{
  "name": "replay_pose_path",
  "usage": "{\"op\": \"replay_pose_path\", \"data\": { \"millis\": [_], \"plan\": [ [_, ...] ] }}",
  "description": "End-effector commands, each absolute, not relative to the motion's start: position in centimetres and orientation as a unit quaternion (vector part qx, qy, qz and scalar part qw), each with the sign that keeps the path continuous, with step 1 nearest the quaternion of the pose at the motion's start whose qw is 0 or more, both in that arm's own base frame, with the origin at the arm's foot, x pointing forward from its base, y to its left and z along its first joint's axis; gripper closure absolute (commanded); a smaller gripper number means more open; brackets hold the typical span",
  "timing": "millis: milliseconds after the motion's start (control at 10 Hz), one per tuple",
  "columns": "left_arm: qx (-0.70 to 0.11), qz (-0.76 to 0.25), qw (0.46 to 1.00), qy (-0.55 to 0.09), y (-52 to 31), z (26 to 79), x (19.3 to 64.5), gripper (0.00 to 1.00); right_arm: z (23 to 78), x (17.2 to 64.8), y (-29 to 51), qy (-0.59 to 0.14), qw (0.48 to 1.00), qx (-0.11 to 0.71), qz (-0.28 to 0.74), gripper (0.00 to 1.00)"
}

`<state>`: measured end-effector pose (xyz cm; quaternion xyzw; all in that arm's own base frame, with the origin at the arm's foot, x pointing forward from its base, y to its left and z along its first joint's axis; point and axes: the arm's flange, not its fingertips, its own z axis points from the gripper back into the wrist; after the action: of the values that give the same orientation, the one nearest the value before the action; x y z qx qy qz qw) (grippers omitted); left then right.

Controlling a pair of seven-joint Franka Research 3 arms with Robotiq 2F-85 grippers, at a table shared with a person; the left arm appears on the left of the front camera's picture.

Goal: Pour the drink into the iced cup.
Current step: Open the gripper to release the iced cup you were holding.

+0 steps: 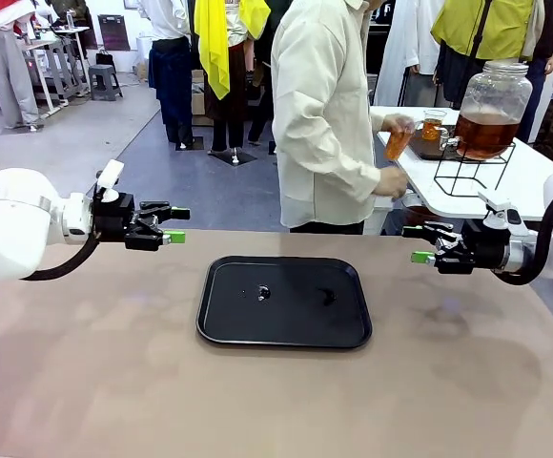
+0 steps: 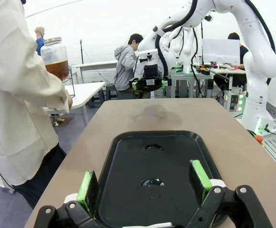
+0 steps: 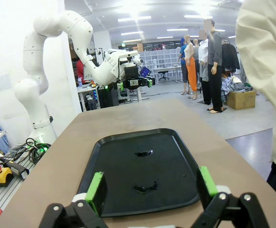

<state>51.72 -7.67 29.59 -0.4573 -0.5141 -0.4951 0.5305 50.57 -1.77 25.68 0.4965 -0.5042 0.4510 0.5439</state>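
The drink (image 1: 486, 132) is amber liquid in a lidded glass dispenser jar (image 1: 492, 105) on a black wire stand, on a white side table at the far right; the jar (image 2: 57, 59) also shows in the left wrist view. A person in a cream shirt stands there holding a clear cup (image 1: 399, 141) of amber liquid; whether it holds ice is too small to tell. My left gripper (image 1: 179, 225) hovers open over the table's left side. My right gripper (image 1: 413, 243) hovers open on the right. Both point inward at a black tray (image 1: 296, 324) and hold nothing.
The tray (image 2: 128, 161) (image 3: 119, 180) carries a few wet spots. A second cup (image 1: 434, 124) stands beside the jar. The person's body (image 1: 329, 114) is close to the table's far edge. Bare tabletop (image 1: 114, 382) surrounds the tray.
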Motion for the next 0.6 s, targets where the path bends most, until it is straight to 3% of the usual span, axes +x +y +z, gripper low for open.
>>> {"op": "replay_pose_path", "data": {
  "millis": [0,500],
  "plan": [
    [-0.455,-0.497,0.529,-0.516,-7.73,30.02,51.59,0.0,26.04,50.62,-1.61,-0.502,0.545,0.497,0.452,0.0],
    [-0.455,-0.497,0.529,-0.516,-7.73,30.02,51.59,0.0,26.04,50.62,-1.61,-0.502,0.545,0.497,0.452,0.0]
  ]
}}
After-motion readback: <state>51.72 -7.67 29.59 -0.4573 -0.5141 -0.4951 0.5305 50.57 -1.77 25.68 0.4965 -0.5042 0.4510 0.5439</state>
